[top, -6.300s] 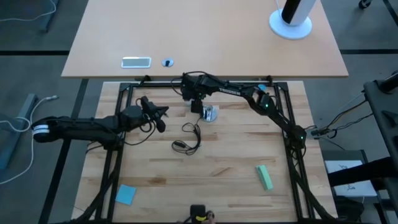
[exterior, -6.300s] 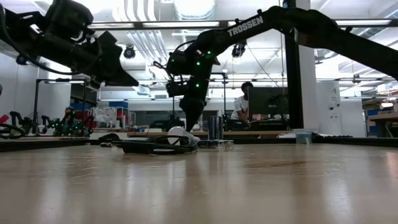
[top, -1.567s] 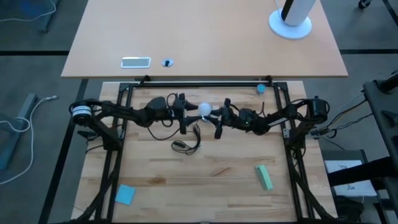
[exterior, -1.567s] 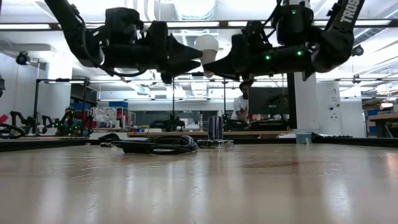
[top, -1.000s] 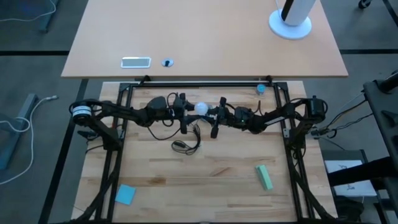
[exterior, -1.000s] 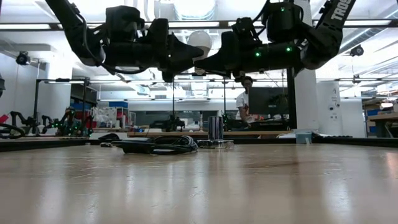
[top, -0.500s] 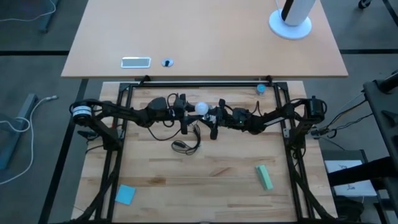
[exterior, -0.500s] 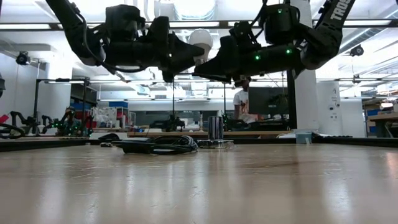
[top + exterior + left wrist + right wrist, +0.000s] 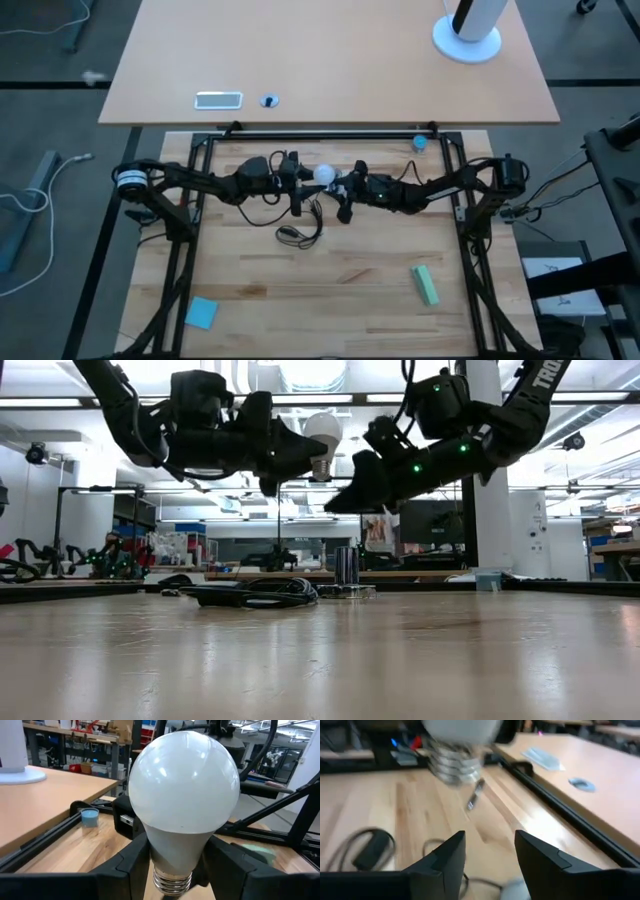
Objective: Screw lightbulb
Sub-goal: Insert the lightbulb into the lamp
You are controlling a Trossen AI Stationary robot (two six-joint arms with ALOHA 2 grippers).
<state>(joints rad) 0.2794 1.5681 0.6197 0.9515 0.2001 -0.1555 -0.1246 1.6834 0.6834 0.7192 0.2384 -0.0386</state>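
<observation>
High above the far half of the wooden table (image 9: pixel 330 265), the left gripper (image 9: pixel 300 455) clamps the neck of the lightbulb (image 9: pixel 322 436), globe up and screw base pointing down. Just right of it, the right gripper (image 9: pixel 345 495) hangs slightly lower with fingers apart, holding nothing. Below them a black cord (image 9: pixel 245 593) lies coiled beside what seems to be the metal socket (image 9: pixel 346 567).

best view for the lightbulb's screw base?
Left wrist view: the lightbulb fills the frame, threads visible between the left gripper fingers. Right wrist view shows the base blurred, low view a small side profile, high view only a white dot. The right gripper hangs open below.
</observation>
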